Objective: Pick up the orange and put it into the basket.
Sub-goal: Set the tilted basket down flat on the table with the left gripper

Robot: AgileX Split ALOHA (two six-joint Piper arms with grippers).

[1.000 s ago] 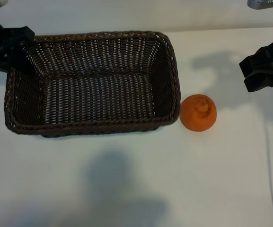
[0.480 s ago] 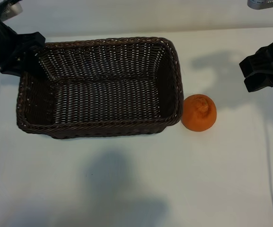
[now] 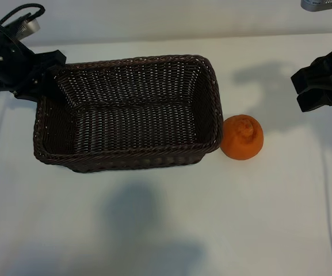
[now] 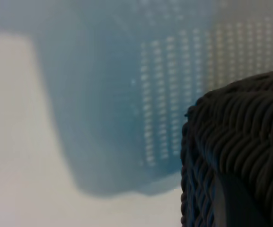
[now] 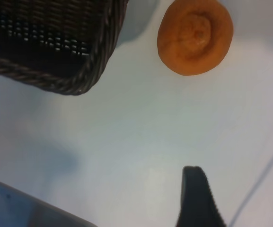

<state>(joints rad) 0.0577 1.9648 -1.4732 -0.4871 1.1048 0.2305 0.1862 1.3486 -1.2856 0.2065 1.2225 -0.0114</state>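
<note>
The left end effector (image 3: 49, 77) was clamped on the basket (image 3: 128, 112) rim at its far left corner. The orange (image 3: 241, 137) sat on the surface (image 3: 212, 218), a small gap to the right of the basket. The right end effector (image 3: 321, 86) hovered released near the right edge.

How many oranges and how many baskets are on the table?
orange: 1
basket: 1
Total: 2
</note>
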